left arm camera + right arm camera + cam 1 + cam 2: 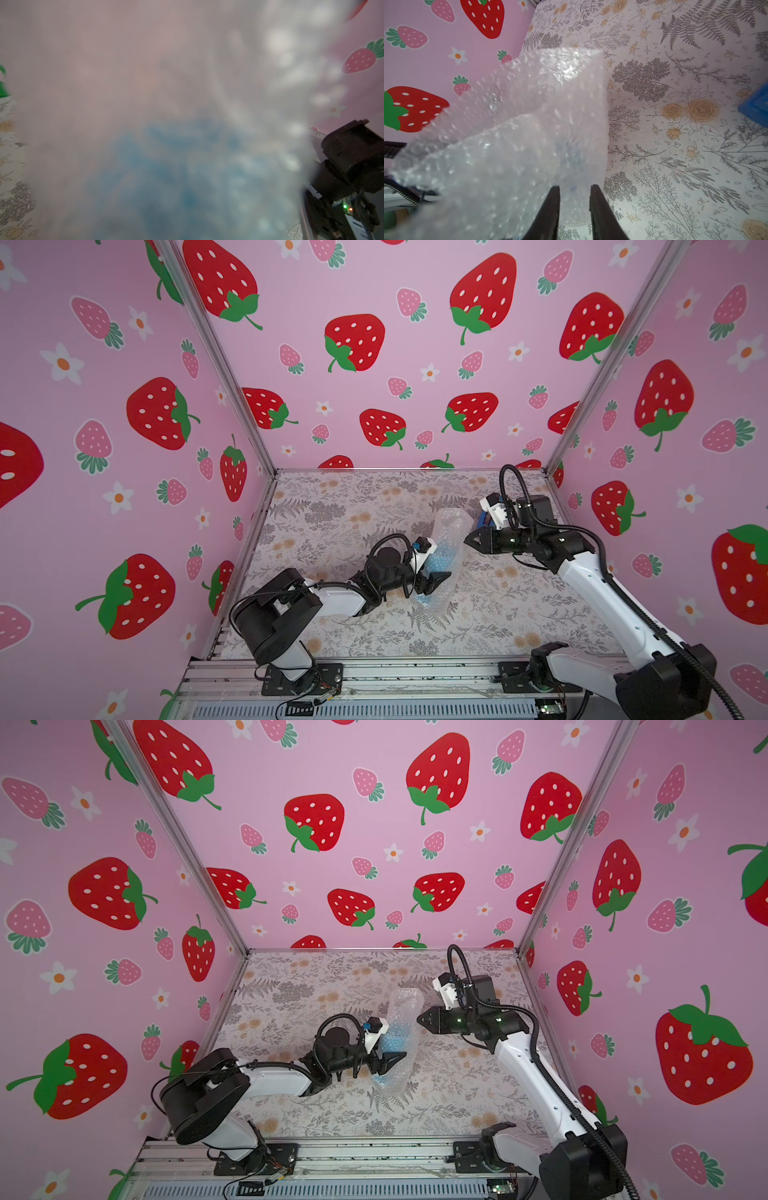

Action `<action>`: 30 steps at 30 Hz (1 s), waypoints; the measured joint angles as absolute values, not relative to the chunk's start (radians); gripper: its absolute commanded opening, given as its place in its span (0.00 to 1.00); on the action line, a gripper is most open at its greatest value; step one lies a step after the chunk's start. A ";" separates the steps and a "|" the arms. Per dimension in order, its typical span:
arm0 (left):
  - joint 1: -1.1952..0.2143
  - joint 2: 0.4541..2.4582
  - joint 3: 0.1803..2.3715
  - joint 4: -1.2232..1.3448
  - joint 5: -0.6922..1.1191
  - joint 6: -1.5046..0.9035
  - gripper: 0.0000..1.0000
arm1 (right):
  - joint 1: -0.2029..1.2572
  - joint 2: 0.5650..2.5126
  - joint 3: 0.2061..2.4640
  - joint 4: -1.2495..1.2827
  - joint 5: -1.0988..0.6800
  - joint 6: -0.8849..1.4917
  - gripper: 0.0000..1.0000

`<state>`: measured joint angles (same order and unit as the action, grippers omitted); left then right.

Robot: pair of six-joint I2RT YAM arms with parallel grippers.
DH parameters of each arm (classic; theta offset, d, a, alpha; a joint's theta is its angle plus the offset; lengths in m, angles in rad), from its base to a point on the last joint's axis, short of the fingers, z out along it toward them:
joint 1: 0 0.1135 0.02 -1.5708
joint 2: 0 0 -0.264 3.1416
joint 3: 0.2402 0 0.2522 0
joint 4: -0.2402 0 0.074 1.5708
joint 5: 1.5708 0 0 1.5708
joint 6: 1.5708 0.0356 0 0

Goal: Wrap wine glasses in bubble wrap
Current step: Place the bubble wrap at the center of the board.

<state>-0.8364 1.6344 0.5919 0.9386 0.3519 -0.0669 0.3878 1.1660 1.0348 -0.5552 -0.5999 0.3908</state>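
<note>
Goblet (440, 562), light blue, showed only as a blur through the bubble wrap (451, 526), which was rolled around it as a clear shiny tube, between the arms. Left gripper (444, 577) had jaws wide, one finger across the tube between bowl and foot; clamped or not, couldn't tell. Right gripper (575, 187) was parted narrowly, tips at the wrap's edge, no clear hold.

In the left wrist view we make out mostly blurred bubble wrap (166, 72) and the goblet (176, 172) as a blue smear.
</note>
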 measured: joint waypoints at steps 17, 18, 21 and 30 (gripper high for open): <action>-0.890 1.808 0.470 1.343 0.304 0.011 0.88 | 0.607 1.316 1.043 -0.588 -0.582 0.370 0.28; -0.891 1.800 0.461 1.336 0.299 0.015 0.91 | 0.623 1.327 1.044 -0.592 -0.573 0.370 0.28; -0.890 1.763 0.431 1.283 0.281 0.019 0.98 | 0.676 1.358 1.049 -0.594 -0.544 0.371 0.28; -0.890 1.628 0.292 1.203 0.193 -0.005 0.99 | 0.807 1.427 1.101 -0.593 -0.445 0.382 0.28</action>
